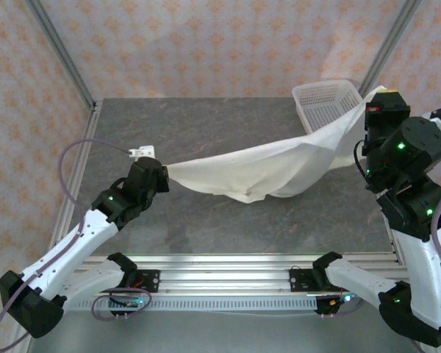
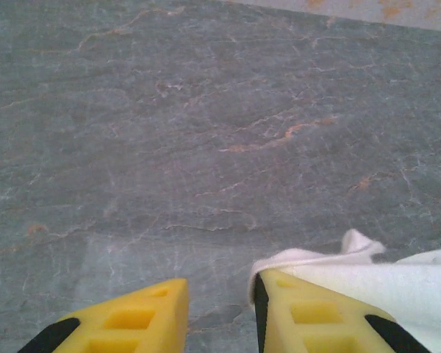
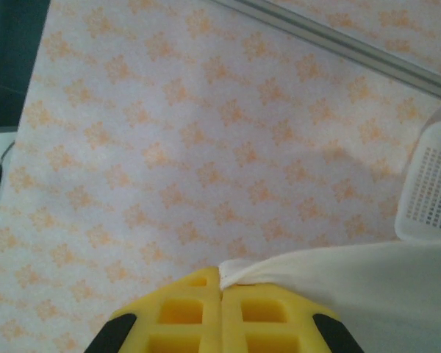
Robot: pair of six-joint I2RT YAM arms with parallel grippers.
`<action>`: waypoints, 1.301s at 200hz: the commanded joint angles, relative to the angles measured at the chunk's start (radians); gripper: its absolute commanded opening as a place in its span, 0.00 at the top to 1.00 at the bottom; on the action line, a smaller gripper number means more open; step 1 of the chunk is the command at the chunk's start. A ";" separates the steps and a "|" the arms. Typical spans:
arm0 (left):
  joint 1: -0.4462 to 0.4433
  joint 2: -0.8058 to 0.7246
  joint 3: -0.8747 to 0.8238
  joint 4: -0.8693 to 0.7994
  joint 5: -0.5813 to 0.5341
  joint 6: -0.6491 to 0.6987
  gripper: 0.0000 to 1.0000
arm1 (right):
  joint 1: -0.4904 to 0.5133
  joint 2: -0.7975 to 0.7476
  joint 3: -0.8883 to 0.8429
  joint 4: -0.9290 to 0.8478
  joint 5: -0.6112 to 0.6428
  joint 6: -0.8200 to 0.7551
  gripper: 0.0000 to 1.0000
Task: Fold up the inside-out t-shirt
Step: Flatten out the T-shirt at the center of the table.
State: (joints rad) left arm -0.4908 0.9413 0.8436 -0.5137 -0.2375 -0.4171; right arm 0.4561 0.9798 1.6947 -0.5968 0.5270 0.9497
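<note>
I see the plain white thin cotton t-shirt (image 1: 264, 173) strung like a hammock between my two sets of jaws. One end runs up to the right jaws and the other narrows to a point at the left jaws. Its middle sags between them, and the lowest fold seems to touch the grey stone-patterned surface (image 1: 206, 118), a little nearer the left jaws than the right.

The right jaws are pressed fully together. In the right wrist view a bunched edge of the t-shirt (image 3: 239, 271) is pinched at the seam between the yellow fingers (image 3: 184, 305), and the rest of the cloth streams away to one side.

The left jaws stand partly apart. In the left wrist view I can see bare surface through the gap between the yellow fingers (image 2: 143, 312). The t-shirt (image 2: 367, 283) clings to the inner edge of one finger and lies over its outer side, and no cloth sits in the gap. I cannot tell whether that finger has any real hold on it.

The white plastic mesh basket (image 1: 309, 110) sits just beside the right jaws, on their left side, well apart from the left jaws. The taut cloth crosses in front of its near corner. Beyond the right jaws is the orange-flowered wallpaper wall (image 3: 169, 147).
</note>
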 commanded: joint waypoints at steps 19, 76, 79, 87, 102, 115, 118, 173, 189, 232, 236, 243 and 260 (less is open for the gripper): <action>0.092 0.093 -0.026 0.008 0.187 -0.043 0.71 | -0.006 0.033 -0.238 -0.132 -0.009 0.093 1.00; 0.207 0.264 -0.091 0.178 0.435 -0.098 0.76 | -0.092 0.123 -0.438 -0.211 -0.026 0.088 1.00; 0.208 0.276 -0.085 0.190 0.445 -0.097 0.77 | -0.099 0.132 -0.441 -0.207 -0.031 0.084 1.00; 0.208 0.307 -0.059 0.214 0.465 -0.093 0.81 | -0.116 0.157 -0.442 -0.198 -0.038 0.069 1.00; 0.208 0.382 0.011 0.249 0.488 -0.076 0.89 | -0.135 0.197 -0.436 -0.180 0.013 0.039 1.00; 0.209 0.482 0.092 0.247 0.485 -0.059 0.93 | -0.141 0.243 -0.434 -0.161 0.112 0.006 1.00; 0.210 0.507 0.110 0.244 0.483 -0.057 0.94 | -0.144 0.253 -0.434 -0.157 0.131 -0.001 1.00; 0.215 0.482 0.019 0.256 0.475 -0.159 0.56 | -0.209 0.344 -0.433 -0.068 0.010 -0.153 1.00; 0.214 0.412 -0.069 0.196 0.475 -0.186 0.47 | -0.209 0.317 -0.473 0.020 -0.151 -0.218 1.00; 0.210 0.234 -0.262 0.174 0.586 -0.259 0.44 | -0.210 0.260 -0.544 0.147 -0.491 -0.290 1.00; 0.209 0.228 -0.273 0.184 0.611 -0.265 0.44 | -0.210 0.256 -0.547 0.153 -0.521 -0.305 1.00; 0.202 0.227 -0.283 0.198 0.651 -0.275 0.44 | -0.210 0.252 -0.547 0.153 -0.555 -0.315 1.00; 0.160 0.253 -0.270 0.190 0.671 -0.266 0.46 | -0.210 0.247 -0.547 0.147 -0.636 -0.349 1.00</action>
State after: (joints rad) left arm -0.2901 1.1847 0.5674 -0.3164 0.3485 -0.6556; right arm 0.2459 1.2583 1.1553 -0.5014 0.0811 0.6880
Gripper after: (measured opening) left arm 0.549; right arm 0.039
